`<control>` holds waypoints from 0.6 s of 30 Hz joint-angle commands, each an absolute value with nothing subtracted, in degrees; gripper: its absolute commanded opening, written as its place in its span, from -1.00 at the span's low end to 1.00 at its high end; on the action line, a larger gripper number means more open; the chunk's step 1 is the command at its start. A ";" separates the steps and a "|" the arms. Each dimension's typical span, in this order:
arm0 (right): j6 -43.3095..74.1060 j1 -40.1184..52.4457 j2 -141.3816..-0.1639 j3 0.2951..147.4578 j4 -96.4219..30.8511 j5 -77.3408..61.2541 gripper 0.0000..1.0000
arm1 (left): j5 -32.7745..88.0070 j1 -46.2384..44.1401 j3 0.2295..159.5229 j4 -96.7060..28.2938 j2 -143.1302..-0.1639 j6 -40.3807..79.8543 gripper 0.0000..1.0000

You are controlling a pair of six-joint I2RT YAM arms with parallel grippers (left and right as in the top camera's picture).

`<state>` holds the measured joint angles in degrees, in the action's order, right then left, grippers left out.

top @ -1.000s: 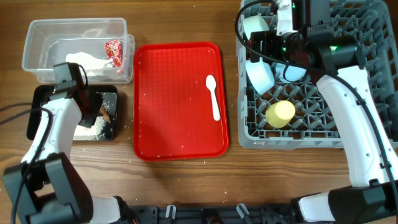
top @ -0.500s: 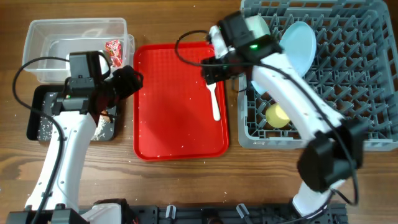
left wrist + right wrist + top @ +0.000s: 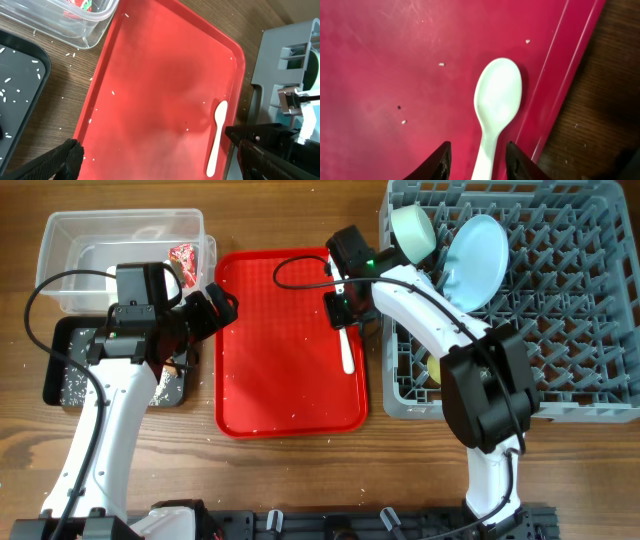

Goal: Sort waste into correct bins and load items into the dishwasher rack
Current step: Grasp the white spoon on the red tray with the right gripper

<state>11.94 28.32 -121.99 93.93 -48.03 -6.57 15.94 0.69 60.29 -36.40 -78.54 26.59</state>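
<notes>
Half a second on, right jaws sit lower, closing, straddling the spoon (image 3: 495, 105); left jaws unclear

Rim of the red tray (image 3: 280, 380) hems the spoon (image 3: 497, 100); open floor opposite.

On the bench (image 3: 300, 480) there are two arms, so one left end effector (image 3: 222, 306) and one right end effector (image 3: 342, 320). One rack (image 3: 560, 330) carries one plate (image 3: 478, 250) and one green bowl (image 3: 412, 228). What looks like one yellow cup (image 3: 435, 366) is half hidden behind an arm. There is one red tray (image 3: 280, 370) and one spoon (image 3: 346, 352). The bins number two: one clear tub (image 3: 60, 240) and one black tray (image 3: 50, 365). There is one wrapper (image 3: 184, 260). The rice crumbs (image 3: 72, 385) are too many to count.
</notes>
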 commanded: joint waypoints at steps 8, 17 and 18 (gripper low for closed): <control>8.88 28.42 -123.57 84.01 -38.94 -4.25 -0.45 | 15.57 0.47 61.14 -36.45 -77.80 25.69 1.00; 6.15 28.42 -123.55 80.29 -34.65 -4.29 -0.91 | 15.57 0.47 61.14 -36.45 -77.80 25.69 1.00; 6.17 28.42 -123.52 80.68 -34.98 -4.29 -0.91 | 15.57 0.47 61.14 -36.45 -77.80 25.69 0.99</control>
